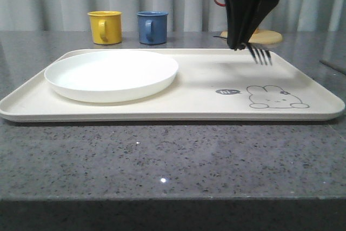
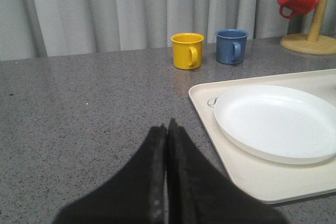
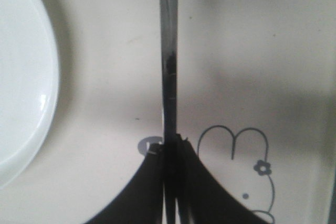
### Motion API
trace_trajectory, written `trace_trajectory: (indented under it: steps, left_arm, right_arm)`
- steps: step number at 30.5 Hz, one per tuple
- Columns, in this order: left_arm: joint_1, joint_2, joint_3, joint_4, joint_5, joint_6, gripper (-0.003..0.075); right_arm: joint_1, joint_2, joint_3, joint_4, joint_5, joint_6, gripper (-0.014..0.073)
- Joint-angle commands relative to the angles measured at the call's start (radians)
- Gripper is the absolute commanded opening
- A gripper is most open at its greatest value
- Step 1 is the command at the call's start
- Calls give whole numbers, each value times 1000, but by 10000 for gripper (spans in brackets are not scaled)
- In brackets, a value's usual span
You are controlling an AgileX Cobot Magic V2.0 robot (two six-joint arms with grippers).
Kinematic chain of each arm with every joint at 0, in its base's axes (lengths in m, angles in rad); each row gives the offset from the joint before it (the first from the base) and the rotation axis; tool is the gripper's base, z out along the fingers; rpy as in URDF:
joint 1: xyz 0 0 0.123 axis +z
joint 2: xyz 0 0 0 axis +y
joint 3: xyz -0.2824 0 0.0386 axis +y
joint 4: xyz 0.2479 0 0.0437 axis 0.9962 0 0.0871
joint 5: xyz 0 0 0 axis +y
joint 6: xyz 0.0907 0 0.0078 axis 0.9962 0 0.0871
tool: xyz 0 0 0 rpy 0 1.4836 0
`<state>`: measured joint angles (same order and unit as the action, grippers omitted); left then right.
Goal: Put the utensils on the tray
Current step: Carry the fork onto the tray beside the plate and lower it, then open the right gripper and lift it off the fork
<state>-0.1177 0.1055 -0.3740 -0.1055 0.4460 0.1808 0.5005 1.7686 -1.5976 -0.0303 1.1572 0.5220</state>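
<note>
The shiny metal fork is clamped in the black right pincer and held above the cream, round-cornered tray, tines clear of its smooth surface. The left pincer is pressed closed over the speckled grey counter.

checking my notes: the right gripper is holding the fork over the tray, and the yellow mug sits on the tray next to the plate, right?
Not quite. The yellow mug stands on the grey table behind the tray, as the front view shows. The right gripper does hold the fork over the tray.
</note>
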Motion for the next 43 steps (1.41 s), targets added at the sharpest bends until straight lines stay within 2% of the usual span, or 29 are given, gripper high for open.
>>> trace_trajectory:
  steps: [1, 8, 16, 19, 24, 26, 29, 34, 43]
  left_arm:
    - [4, 11, -27, -13, -83, -12, -18]
    - [4, 11, -27, -13, -83, -12, -18]
    - [4, 11, -27, -13, -83, -12, -18]
    - [4, 11, -27, -13, -83, -12, -18]
    - [4, 11, -27, -13, -83, -12, -18]
    - [4, 11, -27, -13, -83, -12, -18]
    - [4, 11, -27, -13, -83, -12, -18]
    - [4, 11, -27, -13, -83, -12, -18]
    - [4, 11, -27, -13, -83, -12, -18]
  right_arm:
    - [-1, -13, -35, -18, -61, 56, -54]
    - [-1, 38, -35, 55, -129, 61, -54]
    - [-1, 75, -35, 56, -160, 61, -41]
    - [-1, 75, -35, 56, -160, 61, 56]
    - [-2, 71, -35, 75, -153, 61, 279]
    - [-6, 61, -35, 79, -151, 61, 332]
    - [-20, 32, -43, 79, -137, 56, 346]
    - [-114, -45, -50, 80, -79, -60, 346]
    - [-391, -136, -21, 79, 45, -288, 338]
